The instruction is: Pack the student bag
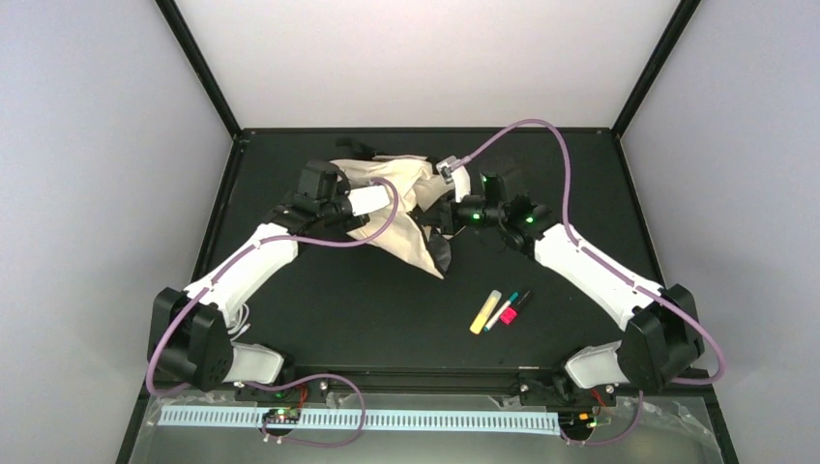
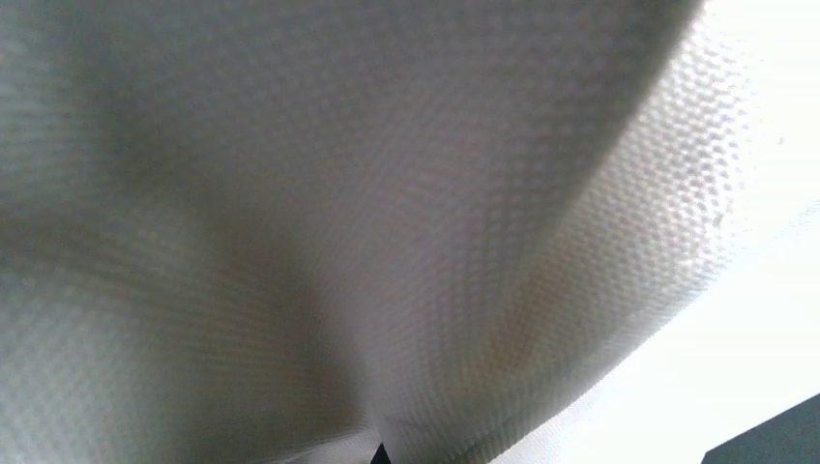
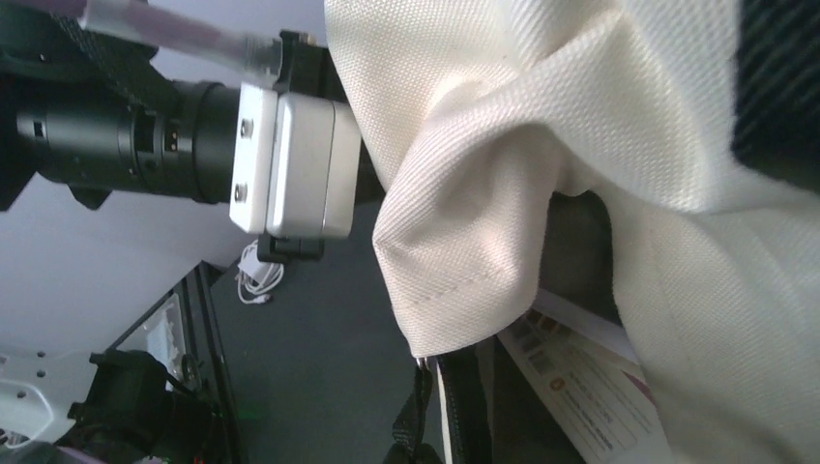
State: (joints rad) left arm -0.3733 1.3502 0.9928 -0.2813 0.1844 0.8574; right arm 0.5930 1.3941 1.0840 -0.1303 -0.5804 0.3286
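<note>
Crumpled student bag, coarse cream weave; perhaps printed paper inside.

Top view looks down; wrist views hug the student bag.

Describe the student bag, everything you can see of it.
The student bag is cream woven fabric, soft and crumpled, bunched up at the far middle of the black table with one dark-edged corner drooping toward the near side. A black strap hangs below a stitched fold, and a printed sheet shows beneath it. The left gripper and right gripper are shut at its fabric from either side, apparently pinching it.
</note>
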